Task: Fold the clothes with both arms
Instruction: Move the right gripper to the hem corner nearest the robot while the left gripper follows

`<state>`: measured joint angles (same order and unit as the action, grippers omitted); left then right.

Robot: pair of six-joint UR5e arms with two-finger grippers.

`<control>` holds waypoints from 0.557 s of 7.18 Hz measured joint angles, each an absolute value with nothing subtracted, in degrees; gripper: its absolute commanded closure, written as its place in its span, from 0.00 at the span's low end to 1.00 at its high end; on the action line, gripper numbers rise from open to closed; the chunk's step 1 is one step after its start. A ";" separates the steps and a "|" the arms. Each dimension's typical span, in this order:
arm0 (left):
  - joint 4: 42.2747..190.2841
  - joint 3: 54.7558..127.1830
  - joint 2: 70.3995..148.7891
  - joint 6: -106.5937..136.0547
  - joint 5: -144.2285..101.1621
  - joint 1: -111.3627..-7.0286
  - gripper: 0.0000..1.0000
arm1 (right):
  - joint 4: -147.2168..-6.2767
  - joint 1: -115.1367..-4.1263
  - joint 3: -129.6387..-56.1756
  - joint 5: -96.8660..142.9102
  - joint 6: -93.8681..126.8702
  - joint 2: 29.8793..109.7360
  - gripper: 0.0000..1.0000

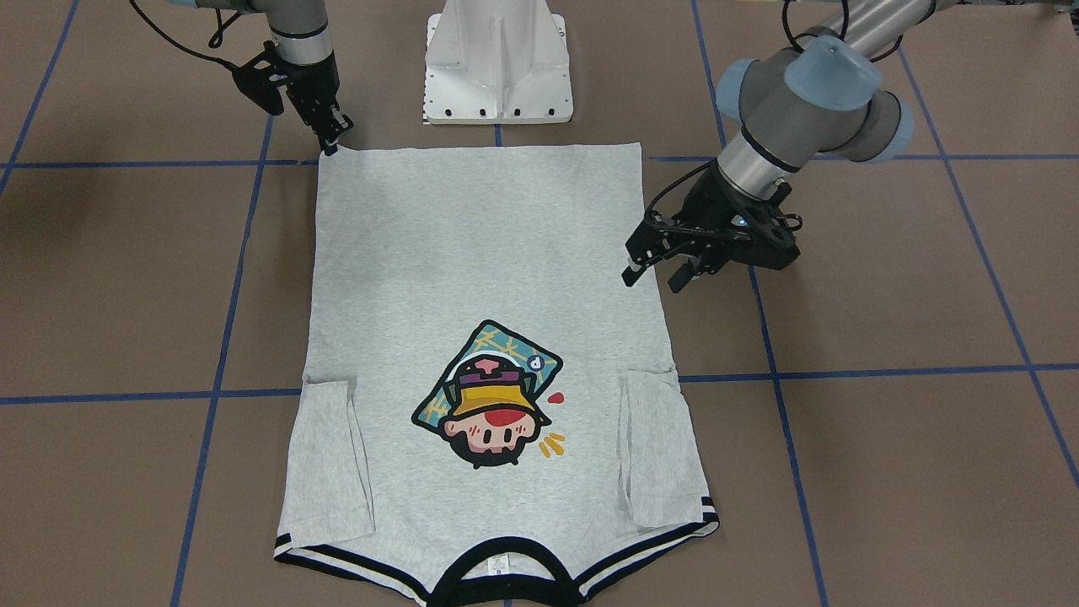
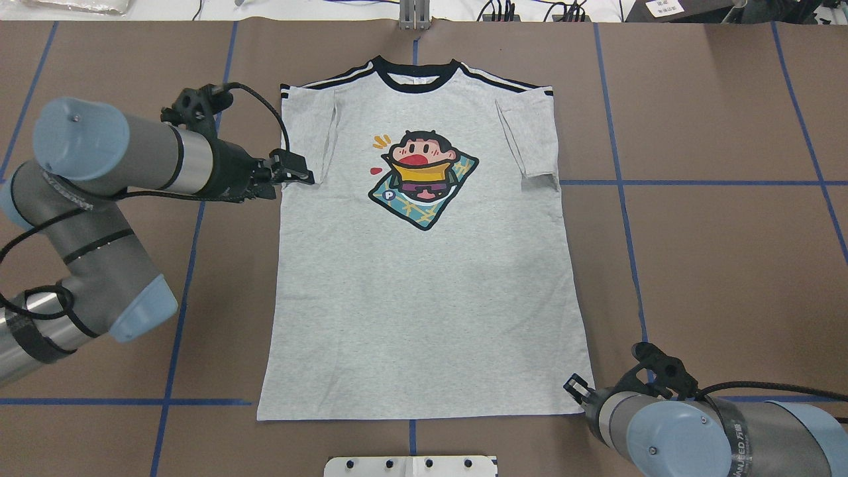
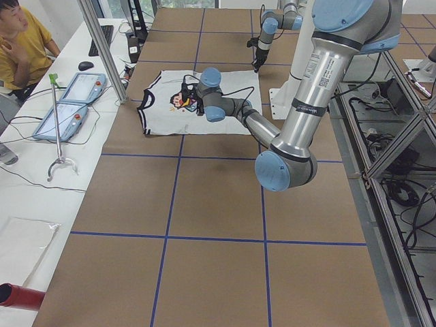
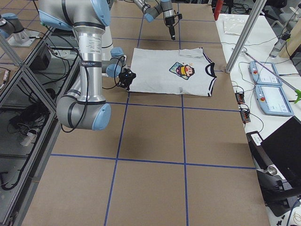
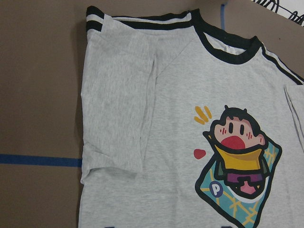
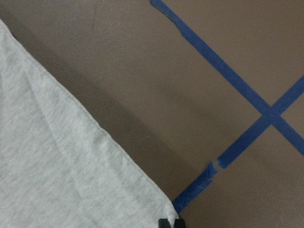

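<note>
- The T-shirt (image 2: 424, 298) lies flat on the table (image 2: 715, 265), print up, sleeves folded in.
- The left gripper (image 1: 653, 276) is at its side edge near a sleeve, fingers apart, holding nothing.
- The right gripper (image 1: 331, 143) is closed on a hem corner, holding it.

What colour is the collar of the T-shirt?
The collar of the T-shirt is black; the left wrist view shows it best.

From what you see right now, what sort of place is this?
Probably a robotics lab or test cell: a left arm and a right arm work at a table taped into a blue grid, a T-shirt lies spread flat, and two teach pendants sit on a side bench.
</note>
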<state>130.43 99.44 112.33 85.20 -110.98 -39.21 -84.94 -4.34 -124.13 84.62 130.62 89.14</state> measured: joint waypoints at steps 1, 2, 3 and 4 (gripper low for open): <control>127.52 102.10 111.77 87.73 -108.13 -35.65 0.17 | -84.97 -4.34 -124.41 84.64 130.61 89.11 1.00; 122.38 106.57 109.55 89.03 -106.48 -32.79 0.17 | -84.98 -4.34 -124.65 84.62 130.61 89.04 1.00; 118.04 111.43 105.89 90.74 -105.64 -30.29 0.18 | -84.99 -4.34 -124.75 84.58 130.61 88.96 1.00; 115.63 114.74 102.69 94.38 -104.61 -27.39 0.18 | -84.99 -4.44 -124.78 84.56 130.61 88.91 1.00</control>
<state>115.63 114.74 102.69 94.38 -104.61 -27.39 -84.99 -4.44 -124.78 84.56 130.61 88.91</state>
